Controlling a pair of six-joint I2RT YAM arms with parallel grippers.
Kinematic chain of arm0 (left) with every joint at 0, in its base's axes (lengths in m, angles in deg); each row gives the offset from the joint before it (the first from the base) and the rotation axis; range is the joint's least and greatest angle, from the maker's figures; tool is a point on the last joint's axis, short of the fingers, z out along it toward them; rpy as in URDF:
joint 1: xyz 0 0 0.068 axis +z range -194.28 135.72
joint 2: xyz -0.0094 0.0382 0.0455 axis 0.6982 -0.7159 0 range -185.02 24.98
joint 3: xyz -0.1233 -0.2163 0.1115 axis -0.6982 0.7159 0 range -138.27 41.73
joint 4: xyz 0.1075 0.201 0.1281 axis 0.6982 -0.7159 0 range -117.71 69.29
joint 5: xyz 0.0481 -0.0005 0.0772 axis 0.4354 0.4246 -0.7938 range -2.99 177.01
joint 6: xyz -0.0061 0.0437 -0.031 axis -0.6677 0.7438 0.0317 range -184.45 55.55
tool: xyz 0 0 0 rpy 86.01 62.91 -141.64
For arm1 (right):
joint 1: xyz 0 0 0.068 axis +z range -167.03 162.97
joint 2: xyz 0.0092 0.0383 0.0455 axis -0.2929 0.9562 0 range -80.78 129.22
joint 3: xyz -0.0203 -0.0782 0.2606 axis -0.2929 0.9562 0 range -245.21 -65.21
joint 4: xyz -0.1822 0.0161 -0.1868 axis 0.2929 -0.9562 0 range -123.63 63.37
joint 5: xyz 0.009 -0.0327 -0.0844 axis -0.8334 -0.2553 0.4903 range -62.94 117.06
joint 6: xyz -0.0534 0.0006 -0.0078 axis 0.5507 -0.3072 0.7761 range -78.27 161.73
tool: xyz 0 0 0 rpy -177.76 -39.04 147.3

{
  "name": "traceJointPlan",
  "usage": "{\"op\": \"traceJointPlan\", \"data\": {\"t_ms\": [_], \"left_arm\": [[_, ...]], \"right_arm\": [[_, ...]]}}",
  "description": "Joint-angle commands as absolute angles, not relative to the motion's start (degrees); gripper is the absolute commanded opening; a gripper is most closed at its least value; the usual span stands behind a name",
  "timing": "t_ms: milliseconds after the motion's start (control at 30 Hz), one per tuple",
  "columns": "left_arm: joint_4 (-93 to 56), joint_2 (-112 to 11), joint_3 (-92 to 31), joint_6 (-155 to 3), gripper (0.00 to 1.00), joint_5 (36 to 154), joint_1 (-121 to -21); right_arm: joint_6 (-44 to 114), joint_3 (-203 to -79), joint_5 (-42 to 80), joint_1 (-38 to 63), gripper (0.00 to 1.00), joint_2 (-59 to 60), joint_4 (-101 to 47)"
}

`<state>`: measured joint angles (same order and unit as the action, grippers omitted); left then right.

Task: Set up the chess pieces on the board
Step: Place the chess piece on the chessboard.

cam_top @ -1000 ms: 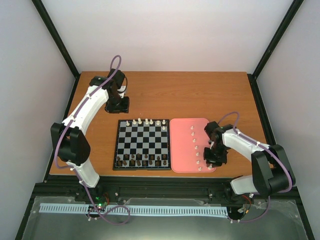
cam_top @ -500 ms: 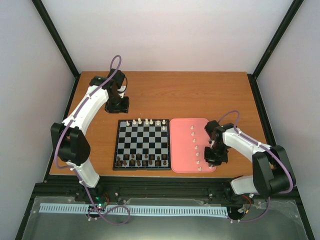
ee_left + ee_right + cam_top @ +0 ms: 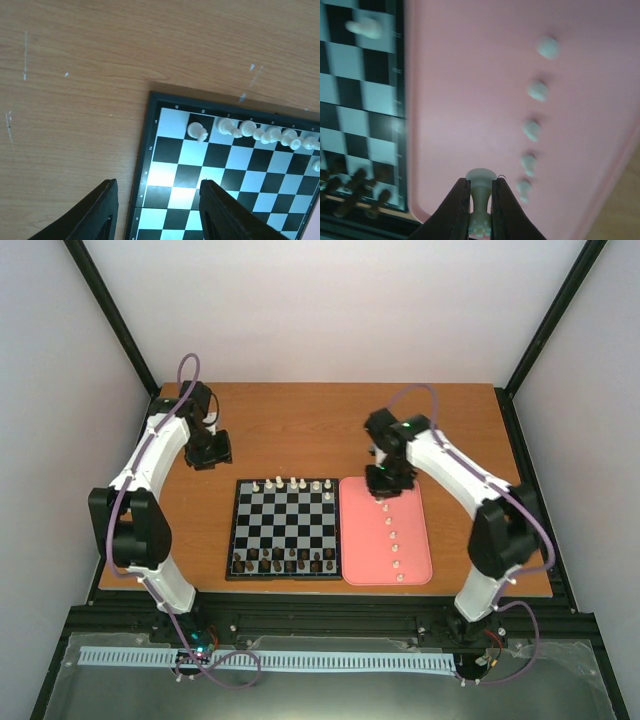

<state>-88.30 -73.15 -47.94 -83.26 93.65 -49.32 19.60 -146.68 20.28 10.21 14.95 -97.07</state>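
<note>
The right gripper [image 3: 481, 189] pinches one white chess piece [image 3: 481, 176] over the far end of the pink tray [image 3: 412, 532] — the board [image 3: 287, 530] lies just to its left — while the left gripper [image 3: 157, 186] hangs half-open and empty off the far-left corner.

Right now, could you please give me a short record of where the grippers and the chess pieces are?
left gripper: open, empty, over the table beside the board
right gripper: shut on a white piece, above the pink tray
board: placed white pieces at the far edge, dark pieces at the near edge
pink tray: loose white pieces in a line
</note>
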Motion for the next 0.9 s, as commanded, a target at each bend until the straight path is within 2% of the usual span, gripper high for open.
{"op": "traceJointPlan", "data": {"t_ms": [0,367,600,867], "left_arm": [[-85.9,-69.6,-45.2,-86.7,0.47,94.5,-47.8],[-82.0,-67.3,-39.6,-90.6,0.45,92.1,-45.5],[-81.8,-65.9,-38.0,-90.6,0.45,91.1,-45.3],[-81.1,-64.4,-36.2,-89.7,0.44,93.2,-45.3]], "right_arm": [[23.0,-159.2,20.4,17.8,0.03,24.6,-100.9],[27.9,-194.7,13.7,32.5,0.03,49.3,-109.9],[28.6,-198.7,10.3,33.8,0.03,57.0,-107.7],[28.0,-201.1,12.3,33.9,0.03,62.6,-108.5]]}}
